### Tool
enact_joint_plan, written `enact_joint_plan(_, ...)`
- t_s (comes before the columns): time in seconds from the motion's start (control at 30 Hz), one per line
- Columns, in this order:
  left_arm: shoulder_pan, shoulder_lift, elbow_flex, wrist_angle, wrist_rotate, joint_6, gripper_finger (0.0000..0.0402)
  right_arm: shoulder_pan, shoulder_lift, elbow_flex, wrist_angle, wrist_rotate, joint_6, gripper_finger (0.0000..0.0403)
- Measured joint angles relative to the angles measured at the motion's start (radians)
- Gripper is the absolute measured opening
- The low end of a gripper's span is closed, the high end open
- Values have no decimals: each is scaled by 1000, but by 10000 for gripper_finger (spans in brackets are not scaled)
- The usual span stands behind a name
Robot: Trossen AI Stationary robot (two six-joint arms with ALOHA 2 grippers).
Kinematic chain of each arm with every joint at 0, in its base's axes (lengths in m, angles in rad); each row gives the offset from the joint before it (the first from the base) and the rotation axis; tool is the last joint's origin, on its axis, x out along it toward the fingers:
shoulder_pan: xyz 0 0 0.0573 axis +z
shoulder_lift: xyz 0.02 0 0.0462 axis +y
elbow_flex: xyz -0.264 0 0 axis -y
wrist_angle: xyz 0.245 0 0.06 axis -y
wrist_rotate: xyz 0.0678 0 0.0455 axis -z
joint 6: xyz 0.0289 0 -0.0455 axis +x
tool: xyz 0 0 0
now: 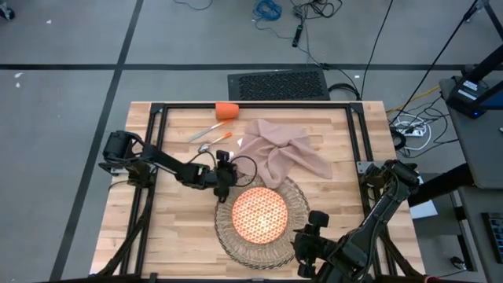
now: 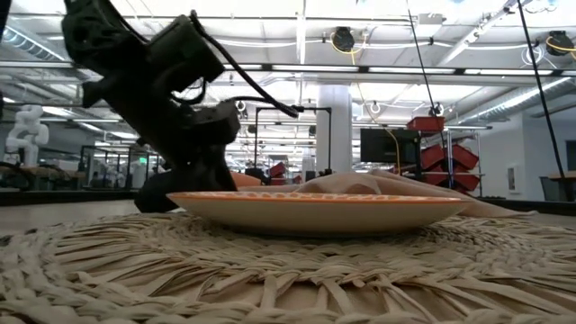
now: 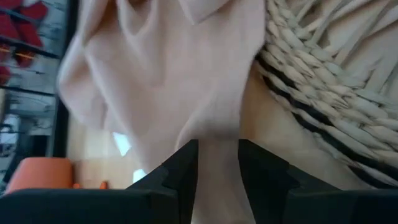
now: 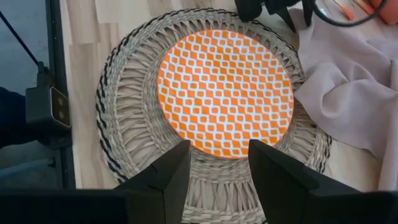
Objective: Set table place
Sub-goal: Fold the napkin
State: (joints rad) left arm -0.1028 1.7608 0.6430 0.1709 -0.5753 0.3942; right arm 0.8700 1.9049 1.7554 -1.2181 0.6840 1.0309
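Observation:
The round orange-patterned plate (image 4: 225, 90) lies on the woven placemat (image 1: 263, 244) near the table's front edge. The beige napkin (image 1: 279, 153) is crumpled behind them, with one edge on the placemat's far rim. My left gripper (image 1: 225, 182) is low at the placemat's far left rim, open, with its fingers (image 3: 180, 168) at the napkin's near edge (image 3: 205, 134). My right gripper (image 4: 219, 165) hangs open above the placemat's near side, nothing between its fingers. The orange cup (image 1: 226, 109) and cutlery (image 1: 212, 135) lie at the far side of the table (image 1: 173, 228). My left gripper slants down from the table's left, with a fold of the napkin (image 3: 214, 146) right at the gap between its fingers. I cannot tell whether the fingers touch the cloth. The napkin lies slack on the table.
Black frame rails (image 1: 153, 157) run along the table's left, right and far sides. Bare wood lies left of the placemat. The low view shows the plate's rim (image 2: 315, 211) over the placemat weave, with my left arm (image 2: 171, 108) behind it.

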Motion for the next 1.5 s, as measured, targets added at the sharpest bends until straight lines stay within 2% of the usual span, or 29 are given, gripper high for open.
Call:
enact_joint_plan(0.13, 12, 3, 21, -59, 46, -39, 102, 0, 0, 0, 15, -3, -1, 151)
enact_joint_plan(0.3, 30, 3, 21, -67, 2, -96, 102, 0, 0, 0, 19, -4, -2, 151)
enact_joint_plan(0.43, 41, 4, 20, -51, -73, -153, 102, 0, 0, 0, 26, -2, -3, 151)
enact_joint_plan(0.67, 48, 5, 19, -23, -125, -206, 102, -3, 0, 0, 33, -4, -20, 151)
enact_joint_plan(0.87, 34, 9, 18, 84, -77, -230, 102, -6, 0, 0, 41, -4, -26, 151)
enact_joint_plan(1.03, 28, 11, 29, 89, -18, -301, 102, -6, 0, 0, 41, -5, -26, 151)
enact_joint_plan(1.27, 29, 9, 31, 61, -120, -359, 102, -6, 0, 0, 41, -5, -33, 151)
enact_joint_plan(1.5, 16, 7, 31, 50, -272, -361, 102, -6, 0, 0, 41, -5, -32, 151)
